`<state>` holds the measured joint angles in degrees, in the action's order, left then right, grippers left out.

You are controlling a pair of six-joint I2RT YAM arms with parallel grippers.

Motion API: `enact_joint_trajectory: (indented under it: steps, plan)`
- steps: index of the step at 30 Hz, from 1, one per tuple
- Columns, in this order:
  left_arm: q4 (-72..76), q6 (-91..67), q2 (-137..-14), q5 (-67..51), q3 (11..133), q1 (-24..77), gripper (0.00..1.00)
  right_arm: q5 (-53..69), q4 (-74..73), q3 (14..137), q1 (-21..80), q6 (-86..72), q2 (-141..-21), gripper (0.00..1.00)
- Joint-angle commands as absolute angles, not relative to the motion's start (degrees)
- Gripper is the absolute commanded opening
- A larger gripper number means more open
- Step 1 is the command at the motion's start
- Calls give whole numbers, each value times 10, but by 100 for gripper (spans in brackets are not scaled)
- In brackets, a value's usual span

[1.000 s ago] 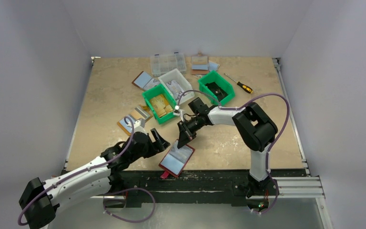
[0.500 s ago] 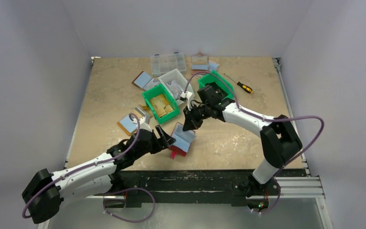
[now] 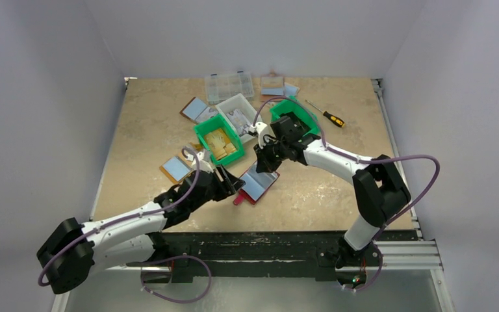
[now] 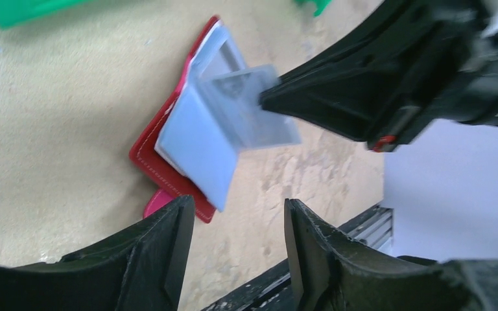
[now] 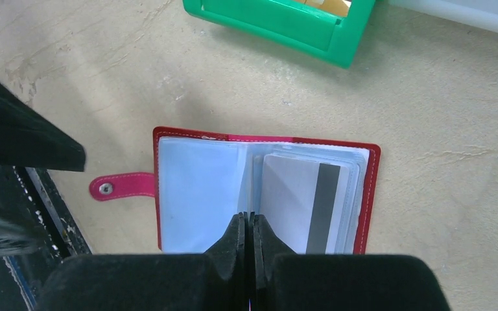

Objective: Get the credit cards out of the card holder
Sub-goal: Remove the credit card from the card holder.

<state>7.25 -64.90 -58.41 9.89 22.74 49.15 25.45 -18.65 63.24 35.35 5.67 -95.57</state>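
Seen from above, the holder (image 3: 258, 184) lies open on the table (image 3: 143, 130) at centre frame. The left gripper (image 3: 229, 182) reaches it from the lower left and the right gripper (image 3: 264, 159) bears down on its upper end.

From the left wrist, the holder's red rim (image 4: 159, 170) sits left of centre, with one clear leaf (image 4: 246, 113) raised off the pale panels. The right gripper (image 4: 264, 98), entering from the upper right, has its tips pressed together on that leaf's edge. At the bottom of the frame the left gripper (image 4: 238, 206) stands moderately apart, with nothing between its fingers, just short of the holder's near corner.

From the right wrist, the holder (image 5: 194, 194) fills mid-frame, its tab (image 5: 120, 186) pointing left. A grey card (image 5: 301, 201) with a dark band rests in the right half. The right gripper (image 5: 249, 223) is closed tight over the fold, and a green bin (image 5: 266, 29) sits at the top.
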Motion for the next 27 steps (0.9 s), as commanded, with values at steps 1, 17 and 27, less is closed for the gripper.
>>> enact_joint_trajectory:
  steps: [1,17,27]
  plan:
    - [97,-639,-530,127,237,492,56,278,-168,633,357,59,-957,0]
    - [365,-738,-739,105,183,488,58,357,-186,638,359,52,-992,12]
    - [432,-815,-776,135,148,488,78,417,-204,645,358,62,-1009,21]
